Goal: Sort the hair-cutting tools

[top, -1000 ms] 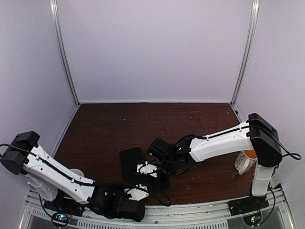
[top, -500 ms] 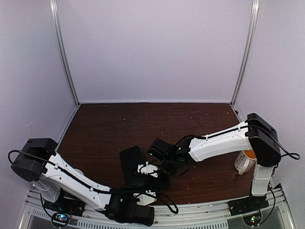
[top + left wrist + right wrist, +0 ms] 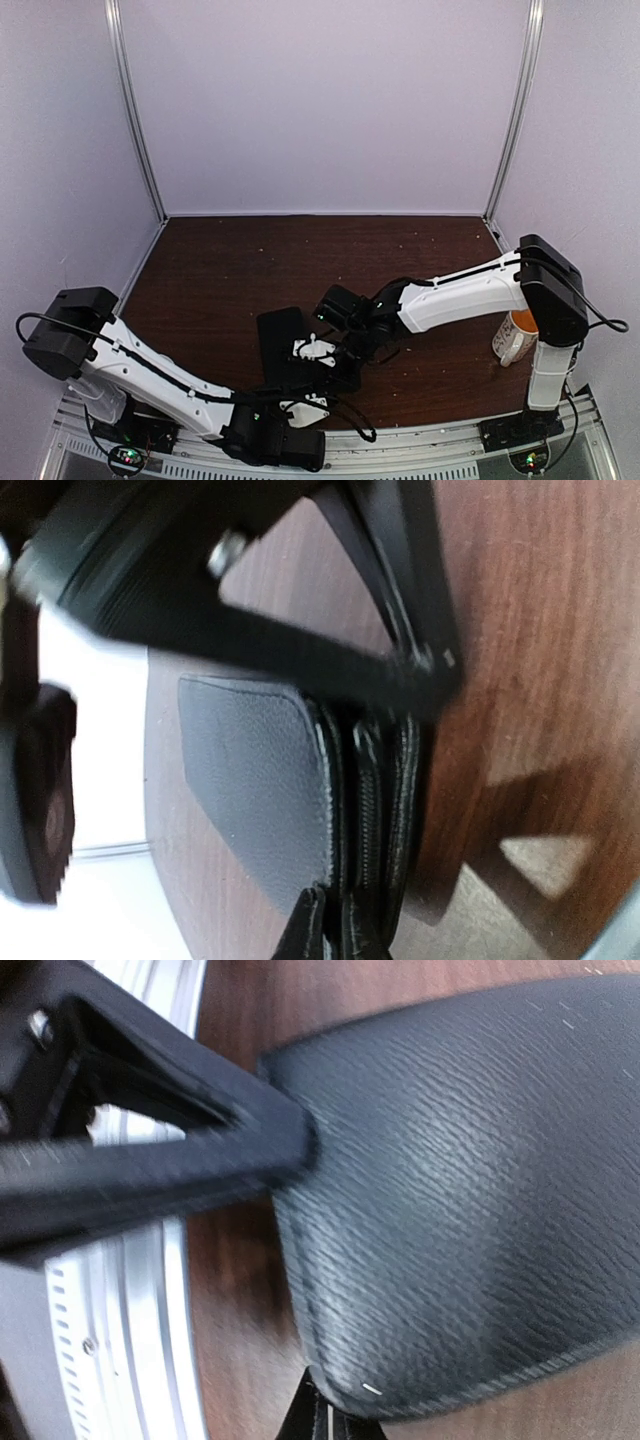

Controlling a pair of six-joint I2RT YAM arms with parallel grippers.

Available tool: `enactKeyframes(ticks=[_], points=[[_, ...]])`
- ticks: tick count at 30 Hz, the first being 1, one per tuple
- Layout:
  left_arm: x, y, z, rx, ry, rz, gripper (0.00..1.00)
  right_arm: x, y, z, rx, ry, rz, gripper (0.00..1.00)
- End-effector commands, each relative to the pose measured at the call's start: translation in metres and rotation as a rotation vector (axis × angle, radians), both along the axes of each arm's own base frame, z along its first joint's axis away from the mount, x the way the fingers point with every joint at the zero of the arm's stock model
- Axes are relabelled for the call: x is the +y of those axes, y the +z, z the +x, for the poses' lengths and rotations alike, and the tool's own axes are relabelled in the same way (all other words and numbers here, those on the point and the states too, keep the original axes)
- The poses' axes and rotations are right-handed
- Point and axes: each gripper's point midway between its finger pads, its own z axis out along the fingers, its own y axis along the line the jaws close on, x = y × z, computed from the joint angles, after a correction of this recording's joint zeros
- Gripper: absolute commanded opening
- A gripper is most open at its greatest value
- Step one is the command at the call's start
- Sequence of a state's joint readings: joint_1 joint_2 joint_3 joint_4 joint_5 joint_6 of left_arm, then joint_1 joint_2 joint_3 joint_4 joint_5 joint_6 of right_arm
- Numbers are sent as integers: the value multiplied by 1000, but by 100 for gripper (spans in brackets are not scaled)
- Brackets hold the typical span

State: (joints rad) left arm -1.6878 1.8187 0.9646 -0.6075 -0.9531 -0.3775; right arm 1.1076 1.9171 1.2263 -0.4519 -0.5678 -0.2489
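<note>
One black case point(image 3: 283, 338); left claw point(image 3: 370, 795), right claw point(image 3: 308, 1275) touching.

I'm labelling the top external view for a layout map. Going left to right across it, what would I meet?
left arm's black elbow block → flat black case → right arm's white forearm → white cup near the table's right edge.

Scissors, clip sticks: hidden from all views.
</note>
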Motion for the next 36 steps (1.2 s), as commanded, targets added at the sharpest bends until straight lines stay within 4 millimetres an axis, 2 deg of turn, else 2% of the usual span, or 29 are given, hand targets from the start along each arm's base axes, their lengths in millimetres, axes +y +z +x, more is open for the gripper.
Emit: enactKeyframes(ticks=[1,7,16,19,22,26,31,36], points=[[-3,4,-10,102,-50,-61,0,-12,21,19,-62,8,-6,0],[-6,2,-14,129,-83,-65,0,-24,22,49,-169,-5,-70,0],[-23,6,-32,105,-203,-16,0,-17,9,97,-252,-81,-141,0],[-27,10,-34,94,-213,-28,0,-21,7,104,-241,-112,-158,0],[-25,20,-31,67,-196,-73,0,-31,6,109,-255,-143,-161,0],[-22,31,-29,4,-208,-81,0,-46,6,127,-271,-209,-173,0],[-21,29,-31,-35,-229,-28,0,-58,5,147,-289,-259,-197,0],[-14,28,-30,-36,-214,-30,0,-79,0,169,-320,-322,-250,0]])
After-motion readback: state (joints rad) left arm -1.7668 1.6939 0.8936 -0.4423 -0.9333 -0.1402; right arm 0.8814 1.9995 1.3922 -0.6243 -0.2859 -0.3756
